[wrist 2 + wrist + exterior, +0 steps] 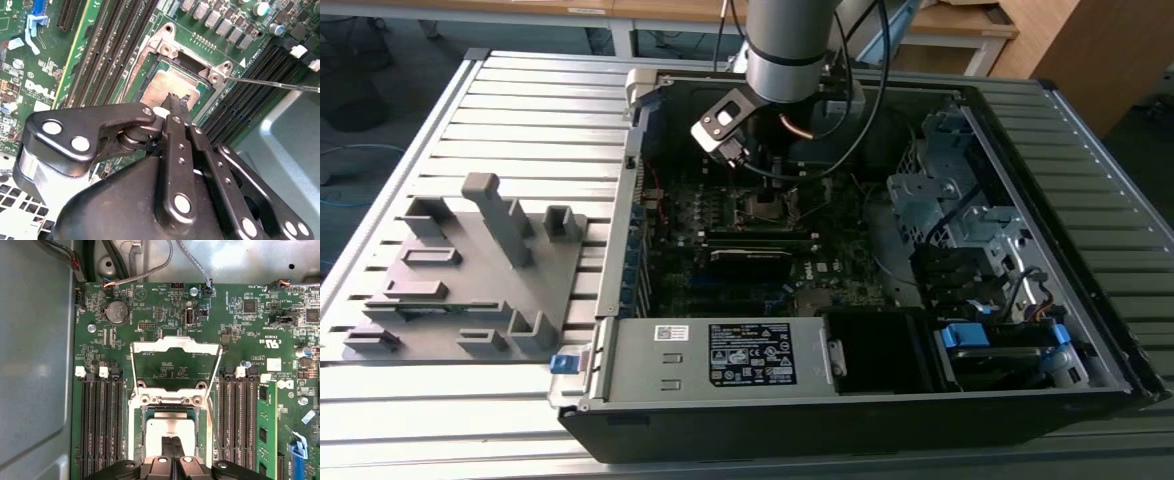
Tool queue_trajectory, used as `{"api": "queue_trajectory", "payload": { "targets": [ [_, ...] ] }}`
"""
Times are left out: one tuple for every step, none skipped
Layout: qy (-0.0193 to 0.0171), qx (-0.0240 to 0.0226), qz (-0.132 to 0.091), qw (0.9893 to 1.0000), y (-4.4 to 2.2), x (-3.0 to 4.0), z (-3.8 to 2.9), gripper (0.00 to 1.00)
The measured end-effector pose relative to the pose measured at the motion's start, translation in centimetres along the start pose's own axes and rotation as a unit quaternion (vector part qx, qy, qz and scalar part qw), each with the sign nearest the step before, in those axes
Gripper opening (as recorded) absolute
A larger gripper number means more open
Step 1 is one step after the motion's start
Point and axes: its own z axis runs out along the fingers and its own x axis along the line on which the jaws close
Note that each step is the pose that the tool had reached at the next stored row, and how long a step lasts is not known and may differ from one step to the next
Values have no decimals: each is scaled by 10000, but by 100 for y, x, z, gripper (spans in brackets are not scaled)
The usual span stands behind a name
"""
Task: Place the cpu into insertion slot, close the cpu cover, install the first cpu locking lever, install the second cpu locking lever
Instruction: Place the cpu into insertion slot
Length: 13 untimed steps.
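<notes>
Gripper [172,440]: one; its two fingers are pressed together with nothing between them, tips at the cpu's top.
Cpu [159,435]: one, lying flat in the insertion slot [139,435].
Cpu cover [175,344]: one, swung up open.

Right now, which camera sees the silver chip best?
The first wrist view: it looks straight down on the chip, gripper covering one edge. The second wrist view shows it slanted; the exterior view, tiny below the arm.

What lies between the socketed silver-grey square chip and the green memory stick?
In the first wrist view: a thin metal locking lever and empty long black memory slots.
</notes>
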Motion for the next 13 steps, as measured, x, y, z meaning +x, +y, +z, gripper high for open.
{"api": "queue_trajectory", "payload": {
  "targets": [
    [-1, 1, 0, 10000, 0, 0, -1, 10],
    [-1, 0, 0, 10000, 0, 0, -2, 10],
    [-1, 1, 0, 10000, 0, 0, -2, 10],
    [-1, 1, 0, 10000, 0, 0, -2, 10],
    [-1, 1, 0, 10000, 0, 0, -3, 10],
    [-4, 2, 0, 10000, -1, -1, -10, 10],
    [-3, 2, 0, 10000, 0, -1, -17, 10],
    [-1, 1, 0, 10000, 0, 0, -24, 10],
    [-2, 1, 0, 10000, 0, 0, -30, 10],
    [-1, 0, 0, 10000, 0, 0, -34, 10],
    [-1, 0, 0, 10000, 1, 1, -39, 10],
    [-2, 1, 0, 10000, 0, 1, -48, 10],
    [-1, 1, 0, 10000, 1, 1, -56, 10]
  ]
}}
